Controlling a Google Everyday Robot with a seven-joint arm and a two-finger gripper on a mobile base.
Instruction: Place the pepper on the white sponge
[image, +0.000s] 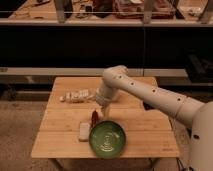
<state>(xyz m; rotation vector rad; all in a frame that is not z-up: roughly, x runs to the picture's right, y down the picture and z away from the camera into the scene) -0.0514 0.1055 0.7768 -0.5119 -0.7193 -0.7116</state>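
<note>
1. Find the small, slender dark red pepper (94, 117) on the light wooden desk (60, 142), just beside the off-white rectangular sponge (84, 131) and near the rim of the round green bowl (107, 139).
2. Note the white arm's gripper (102, 106) poised well above the table near the pepper, jaws spread wide, gripping nothing.
3. Read the long axis as running roughly from far edge to near edge; cannot tell which end carries the stem.
4. Descend straight, set the jaws across that axis, close at mid-length, and avoid the bowl rim.
</note>
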